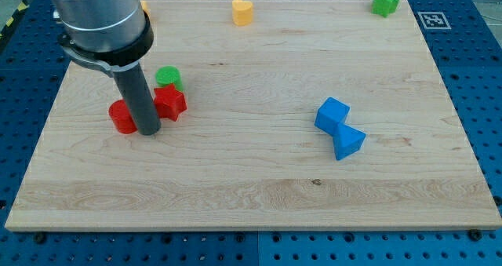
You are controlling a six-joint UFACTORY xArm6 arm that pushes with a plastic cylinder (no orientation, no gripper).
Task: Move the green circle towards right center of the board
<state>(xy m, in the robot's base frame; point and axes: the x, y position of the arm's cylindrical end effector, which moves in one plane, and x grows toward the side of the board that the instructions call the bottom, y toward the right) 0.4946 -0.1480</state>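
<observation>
The green circle (168,78) lies on the wooden board (259,180) at the view's upper left, just above a red star (169,103). A red circle (121,117) lies to the star's left. My tip (149,130) rests on the board between the red circle and the red star, below and slightly left of the green circle, apart from it. The rod hides part of both red blocks.
A blue cube (332,114) and a blue triangle (348,143) touch each other right of centre. A yellow block (242,12) lies at the top edge. A green star (385,1) lies at the top right corner. A tag marker (433,20) sits beside it.
</observation>
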